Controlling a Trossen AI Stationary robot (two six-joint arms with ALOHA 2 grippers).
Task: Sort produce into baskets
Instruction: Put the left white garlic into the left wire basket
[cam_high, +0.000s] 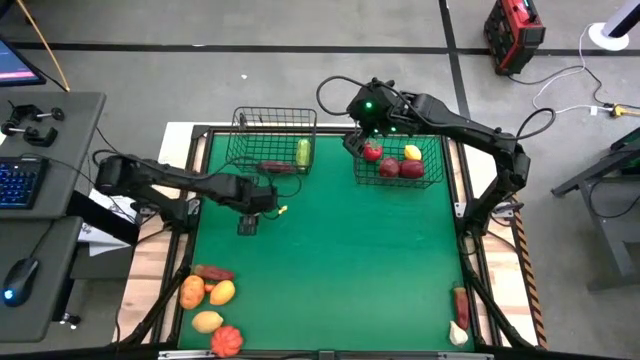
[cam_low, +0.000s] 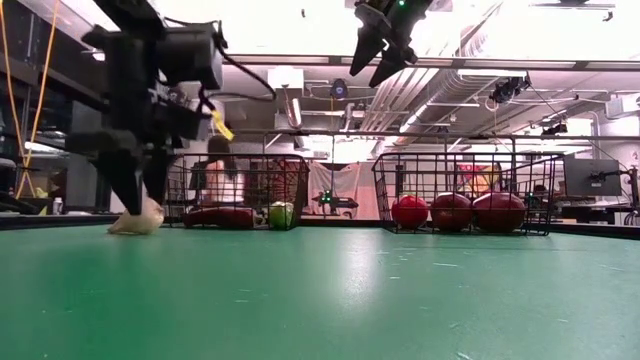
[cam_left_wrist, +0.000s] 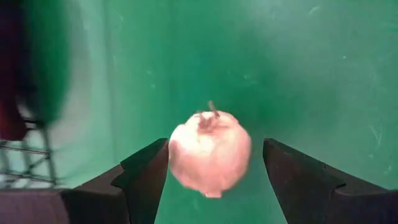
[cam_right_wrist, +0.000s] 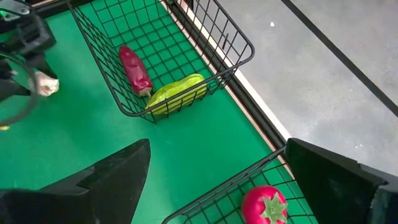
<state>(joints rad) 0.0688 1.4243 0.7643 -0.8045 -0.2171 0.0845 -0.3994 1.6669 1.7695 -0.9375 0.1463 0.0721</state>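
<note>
A pale white bulb-shaped produce piece (cam_left_wrist: 210, 152) rests on the green mat (cam_high: 340, 260), left of the middle. My left gripper (cam_left_wrist: 216, 146) points down over it, open, with one finger on each side. One finger stands very close to the piece, and I cannot tell whether it touches. In the low view the fingertips (cam_low: 140, 190) reach down to the piece (cam_low: 137, 222). My right gripper (cam_high: 362, 135) hangs open and high above the right basket (cam_high: 432, 150), which holds red pieces and a yellow one. The left basket (cam_high: 250, 125) holds a maroon piece (cam_right_wrist: 135, 68) and a green one (cam_right_wrist: 177, 93).
Several orange, yellow, red and maroon pieces (cam_high: 210, 300) lie in a heap at the mat's near left corner. A maroon piece (cam_high: 460, 302) and a white one (cam_high: 458, 333) lie at the near right corner. The mat's middle is bare.
</note>
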